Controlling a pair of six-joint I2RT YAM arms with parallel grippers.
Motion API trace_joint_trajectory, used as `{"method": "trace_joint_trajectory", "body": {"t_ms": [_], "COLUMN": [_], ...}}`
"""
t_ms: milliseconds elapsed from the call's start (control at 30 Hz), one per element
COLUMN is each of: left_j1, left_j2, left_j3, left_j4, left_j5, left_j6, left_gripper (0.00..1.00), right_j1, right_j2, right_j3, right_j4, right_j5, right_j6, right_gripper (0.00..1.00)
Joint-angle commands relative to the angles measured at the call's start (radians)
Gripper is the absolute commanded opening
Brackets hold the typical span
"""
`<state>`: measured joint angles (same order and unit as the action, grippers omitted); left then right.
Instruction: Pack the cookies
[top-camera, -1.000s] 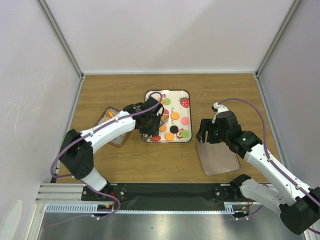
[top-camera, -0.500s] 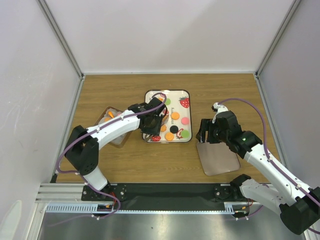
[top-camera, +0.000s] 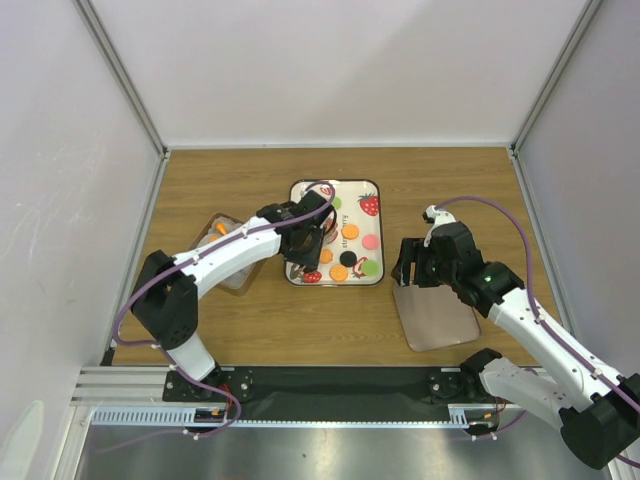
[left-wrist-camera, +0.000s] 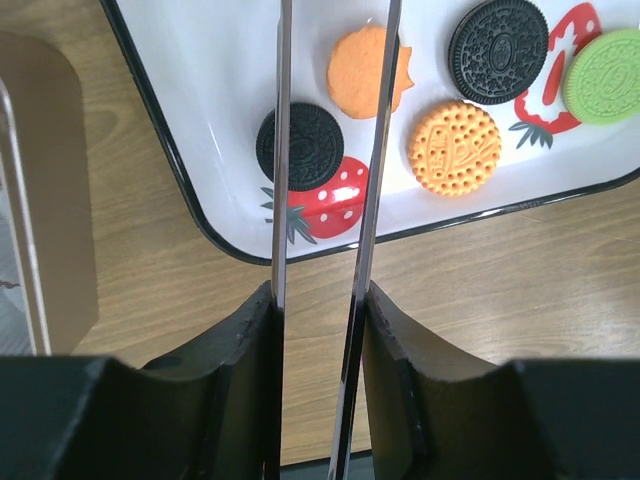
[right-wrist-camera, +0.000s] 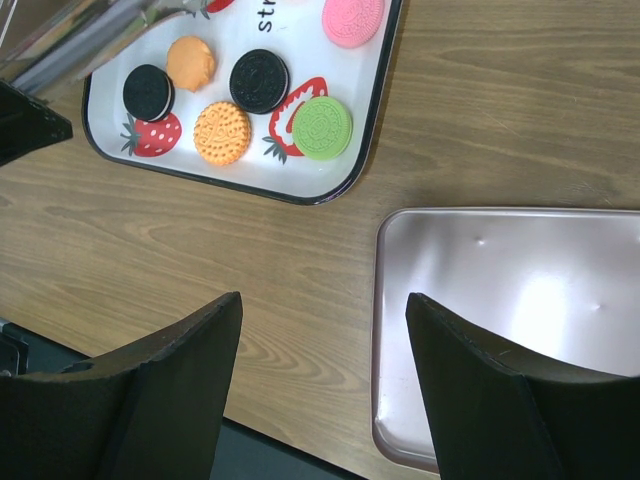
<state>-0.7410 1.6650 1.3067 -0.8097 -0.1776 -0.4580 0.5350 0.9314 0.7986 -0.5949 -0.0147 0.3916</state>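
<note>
The cookies lie on a white strawberry-print tray (top-camera: 336, 181): orange (top-camera: 339, 272), black (top-camera: 348, 258), green (top-camera: 371, 267) and pink (top-camera: 371, 241) discs. My left gripper (top-camera: 305, 245) hangs over the tray's near left corner, shut on metal tongs (left-wrist-camera: 281, 150). The two blades reach out over the tray (left-wrist-camera: 200, 215) with a narrow gap. A black cookie (left-wrist-camera: 310, 147) and an orange cookie (left-wrist-camera: 362, 85) lie under and between the blades. My right gripper (right-wrist-camera: 322, 300) stands open and holds nothing, above bare wood just left of a shiny flat lid (right-wrist-camera: 520, 320).
A clear plastic box (top-camera: 225, 262) with an orange disc inside sits left of the tray, under my left arm. The lid (top-camera: 435, 315) lies near the table's front right. White walls close in three sides of the wooden table.
The left gripper has squeezed the tongs narrower and edged slightly further over the tray. The right arm has not moved.
</note>
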Motion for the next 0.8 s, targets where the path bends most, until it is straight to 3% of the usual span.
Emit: {"method": "trace_joint_trajectory", "body": {"t_ms": [0, 333, 600, 767], "left_j1": [-0.008, 0.015, 0.162, 0.236], "left_j2": [-0.043, -0.261, -0.591, -0.703], "left_j3": [0.075, 0.069, -0.112, -0.213], "left_j4": [-0.019, -0.158, -0.296, -0.364], "left_j5": [-0.043, -0.123, -0.120, -0.099], "left_j6": [0.024, -0.008, -0.041, -0.044], "left_gripper": [0.38, 0.38, 0.38, 0.38], "right_j1": [0.006, 0.010, 0.006, 0.006], "right_j2": [-0.013, -0.005, 0.021, 0.026], "right_j3": [-0.004, -0.004, -0.002, -0.004], "right_j4": [0.012, 0.012, 0.018, 0.017], "right_j5": [0.013, 0.013, -0.004, -0.008], "right_j6": [0.006, 0.004, 0.003, 0.001], "right_gripper": [0.73, 0.73, 0.73, 0.73]}}
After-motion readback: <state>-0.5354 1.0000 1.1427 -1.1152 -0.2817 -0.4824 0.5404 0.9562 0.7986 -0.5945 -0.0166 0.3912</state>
